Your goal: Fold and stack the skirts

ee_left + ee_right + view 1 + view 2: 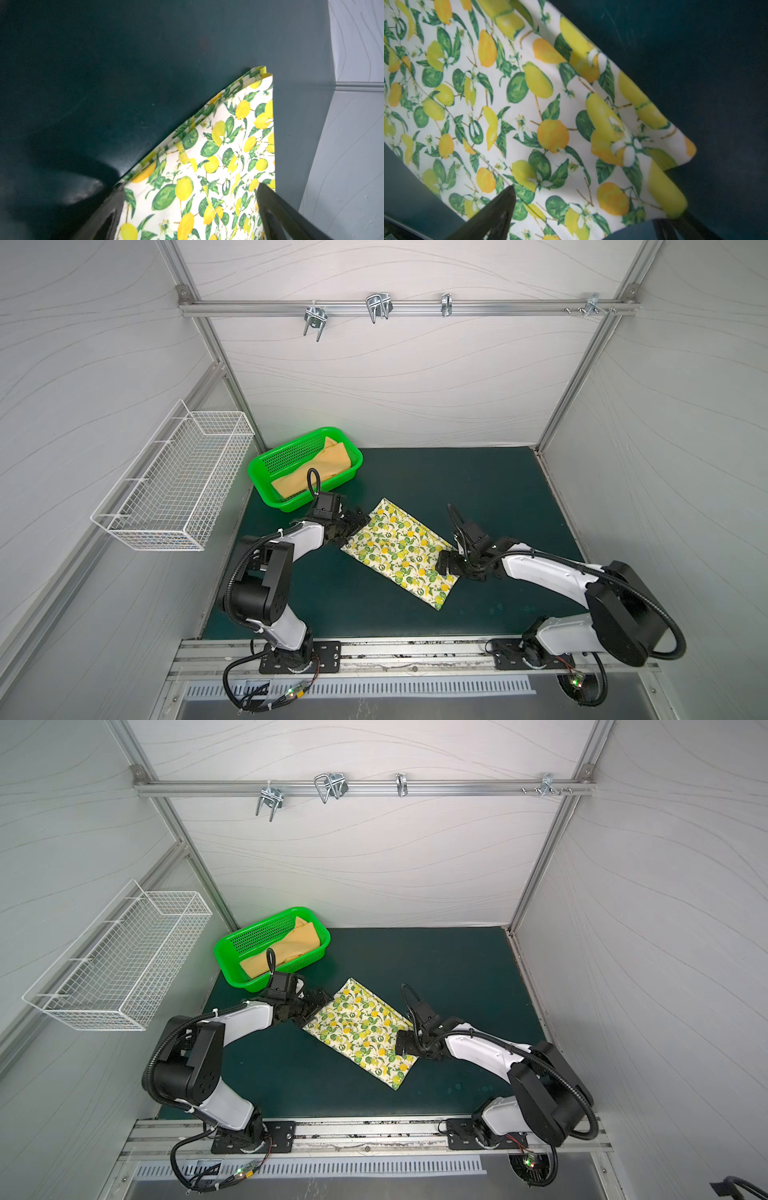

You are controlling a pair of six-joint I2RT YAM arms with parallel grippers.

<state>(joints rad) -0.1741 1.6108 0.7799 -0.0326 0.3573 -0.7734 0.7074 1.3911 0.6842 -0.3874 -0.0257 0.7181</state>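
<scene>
Lemon-print skirt (399, 552) flat on the table (507, 497); mustard skirt (320, 470) lies in the green basket (266, 462).
Print skirt's long axis runs diagonally, far-left to near-right in both top views; left end effector (356, 527) at the short far-left end, right end effector (444, 567) on the long edge by the near-right end; both spread wide over the cloth, gripping nothing; each arm equally near its own end, so a two-armed turn to square it to the table looks likely next.

Grey wave-pattern wall panels (395, 377) on aluminium frame (582, 377). Dark green tabletop (478, 489). Rail (415, 307) with metal hooks (377, 306) across back wall. White wire basket (174, 485) on left wall.
</scene>
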